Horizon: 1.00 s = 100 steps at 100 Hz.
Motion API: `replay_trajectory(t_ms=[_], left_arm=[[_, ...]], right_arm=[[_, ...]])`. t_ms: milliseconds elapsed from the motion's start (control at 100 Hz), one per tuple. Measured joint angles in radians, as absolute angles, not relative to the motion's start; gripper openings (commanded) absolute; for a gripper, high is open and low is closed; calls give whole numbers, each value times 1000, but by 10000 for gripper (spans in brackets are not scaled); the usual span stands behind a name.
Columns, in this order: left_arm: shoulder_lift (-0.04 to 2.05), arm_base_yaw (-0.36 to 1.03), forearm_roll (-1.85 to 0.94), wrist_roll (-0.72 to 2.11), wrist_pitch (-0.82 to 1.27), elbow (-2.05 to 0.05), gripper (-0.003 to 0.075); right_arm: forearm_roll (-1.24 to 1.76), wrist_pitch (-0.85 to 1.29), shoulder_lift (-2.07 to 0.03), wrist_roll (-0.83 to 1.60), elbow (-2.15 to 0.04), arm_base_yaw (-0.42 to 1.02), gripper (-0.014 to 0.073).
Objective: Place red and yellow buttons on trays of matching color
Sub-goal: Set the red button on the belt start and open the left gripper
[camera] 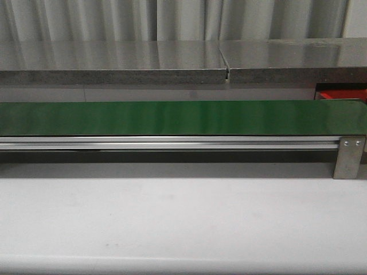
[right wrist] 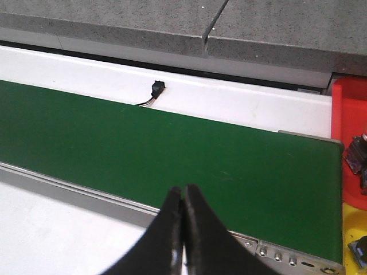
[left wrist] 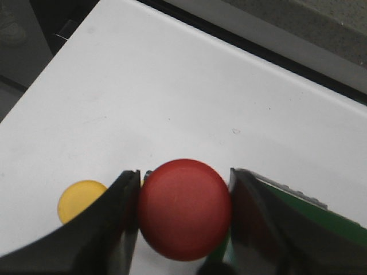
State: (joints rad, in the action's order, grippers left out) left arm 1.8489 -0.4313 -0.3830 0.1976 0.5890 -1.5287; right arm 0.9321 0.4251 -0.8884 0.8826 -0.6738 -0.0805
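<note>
Over the white table the left gripper [left wrist: 183, 215] clamps a red button [left wrist: 184, 209], undelivered; yellow button [left wrist: 82, 198] waits; right gripper [right wrist: 183, 229] pinched closed, empty

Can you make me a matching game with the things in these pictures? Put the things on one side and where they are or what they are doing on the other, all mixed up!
Things:
1. red button
2. yellow button
3. right hand
4. green belt

Places or states:
A. long strip running across the front view
B. lying on the white table beside the left hand
C. shut, with nothing in it
D. gripped between two dark fingers

Pairs: 1-D, 2-B, 3-C, 4-A
</note>
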Motion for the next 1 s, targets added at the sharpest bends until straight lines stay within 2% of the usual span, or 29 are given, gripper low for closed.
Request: replay_trajectory(t_ms=[270,630,730,850,910,1000], left_arm=[[1696,-362,-392,204,484,-1307,189],[1689,-298,-397,206,423,-1187,197],[1689,-297,-397,206,419,-1182,295],[1689,-297,-397,206,415,-1182,512],[1689,-297,-397,206,415,-1182,557],[1689,-297,-405,206,415,-1182,552]], right_arm=[[932,425,-888,880,-674,-80,-76],[932,425,-888,880,-674,-80,-76],[932,425,-888,883,-674,-80,-76],[932,425,-888,883,-674,-80,-76],[932,425,-888,883,-674,-80,-76],[932,425,-888,883,-674,-80,-76]])
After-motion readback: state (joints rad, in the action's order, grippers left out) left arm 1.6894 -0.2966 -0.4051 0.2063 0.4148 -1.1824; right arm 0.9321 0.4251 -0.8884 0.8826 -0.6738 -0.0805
